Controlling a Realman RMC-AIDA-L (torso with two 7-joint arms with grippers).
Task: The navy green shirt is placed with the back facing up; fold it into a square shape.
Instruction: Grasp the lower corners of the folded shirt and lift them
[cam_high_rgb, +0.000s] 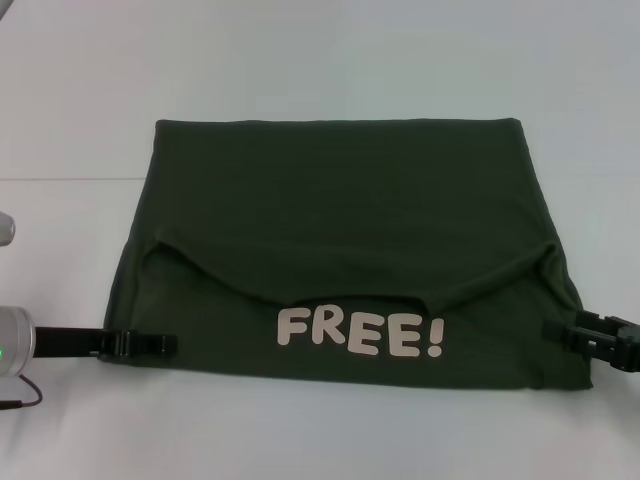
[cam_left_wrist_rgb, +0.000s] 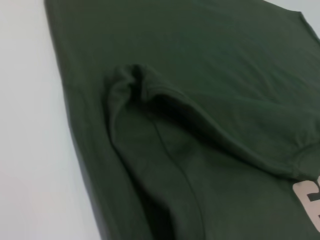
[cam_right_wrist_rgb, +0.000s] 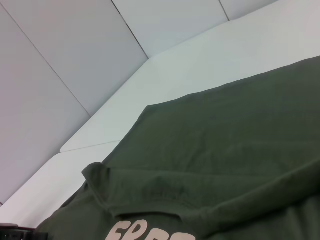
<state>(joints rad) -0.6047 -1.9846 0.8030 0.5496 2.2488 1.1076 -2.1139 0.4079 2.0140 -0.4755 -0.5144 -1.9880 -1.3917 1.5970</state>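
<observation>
The navy green shirt (cam_high_rgb: 340, 230) lies flat on the white table as a wide rectangle. Its upper layer is folded toward me, and a curved hem crosses the cloth above the cream lettering "FREE!" (cam_high_rgb: 360, 333) near the front edge. My left gripper (cam_high_rgb: 165, 343) lies low at the shirt's front left edge, its tip over the cloth. My right gripper (cam_high_rgb: 555, 330) sits at the front right edge, above the fabric. The left wrist view shows a bunched fold (cam_left_wrist_rgb: 145, 95) of the shirt, and the right wrist view shows the hem and part of the lettering (cam_right_wrist_rgb: 145, 232).
The white table (cam_high_rgb: 320, 70) extends around the shirt on every side, with a seam line (cam_high_rgb: 70, 179) running across it. A thin cable (cam_high_rgb: 25, 398) hangs by the left arm at the front left. Pale wall panels (cam_right_wrist_rgb: 60, 65) stand beyond the table.
</observation>
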